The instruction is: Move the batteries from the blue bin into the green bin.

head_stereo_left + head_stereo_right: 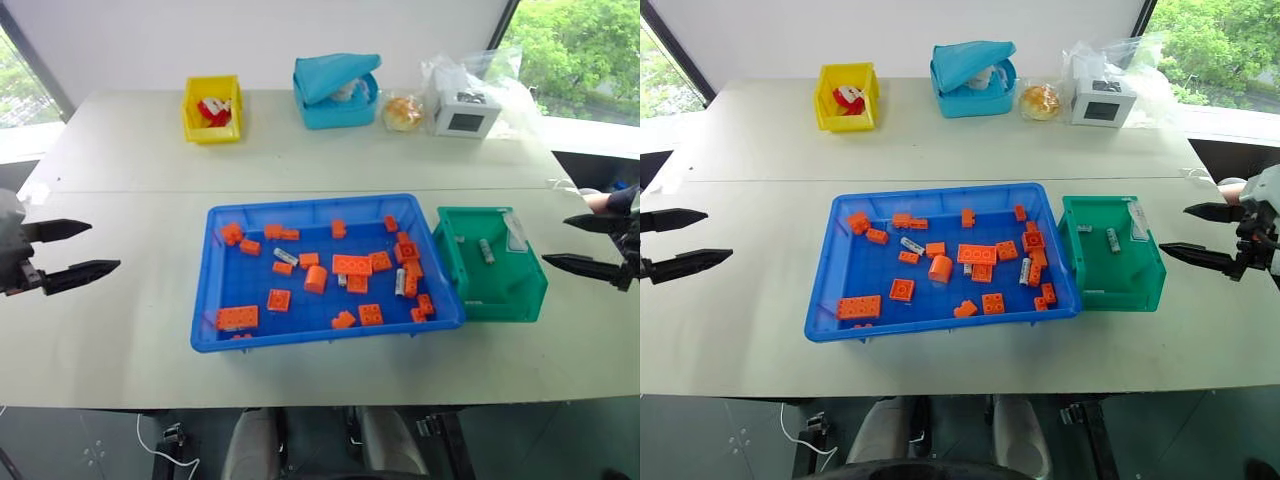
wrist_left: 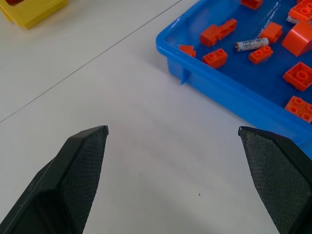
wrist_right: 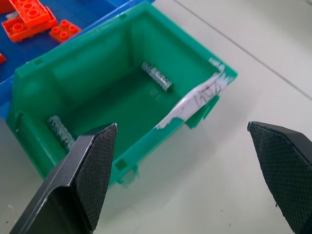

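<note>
The blue bin [image 1: 204, 292] lies mid-table, strewn with orange bricks [image 1: 351, 264]. Among them lie three batteries [image 1: 286, 256], [image 1: 342, 281], [image 1: 400, 282]; the first also shows in the left wrist view as a battery [image 2: 252, 44]. The green bin [image 1: 492, 301] touches the blue bin's right side and holds two batteries [image 3: 157, 76], [image 3: 61, 131]. My left gripper [image 1: 104, 246] hovers open over bare table left of the blue bin, holding nothing. My right gripper [image 1: 554, 240] hangs open just right of the green bin, also empty.
Along the far side of the table stand a yellow bin [image 1: 212, 108], a teal box [image 1: 336, 92] with a cloth lid, a wrapped bun [image 1: 403, 112] and a white device [image 1: 465, 113] in a plastic bag. A torn label [image 3: 200, 97] hangs on the green bin's rim.
</note>
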